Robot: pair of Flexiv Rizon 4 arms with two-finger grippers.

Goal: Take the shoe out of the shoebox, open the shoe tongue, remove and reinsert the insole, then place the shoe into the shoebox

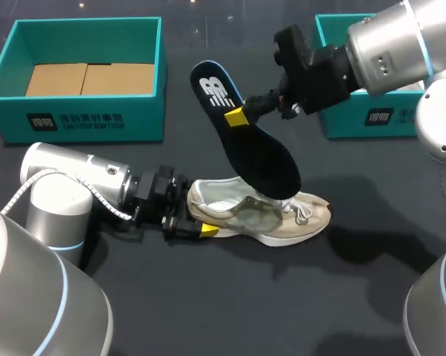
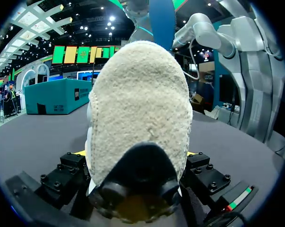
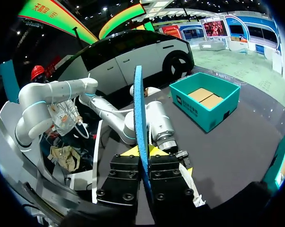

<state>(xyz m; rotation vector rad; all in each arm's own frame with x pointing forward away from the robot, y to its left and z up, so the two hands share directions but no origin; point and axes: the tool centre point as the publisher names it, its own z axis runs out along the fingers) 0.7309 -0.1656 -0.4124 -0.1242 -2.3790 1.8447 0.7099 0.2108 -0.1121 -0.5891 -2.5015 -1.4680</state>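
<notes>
A beige sneaker lies on the black table, toe pointing right. My left gripper is closed around its heel, and the fuzzy heel fills the space between its fingers. My right gripper is shut on a dark blue insole, gripping it near the raised heel end. The insole slants down, and its toe end hangs in the air above the sneaker. In the right wrist view the insole shows edge-on between the fingers of the right gripper.
A teal shoebox with brown cardboard inside stands at the back left, also in view as the teal box beyond my left arm. A second teal box sits at the back right behind my right arm.
</notes>
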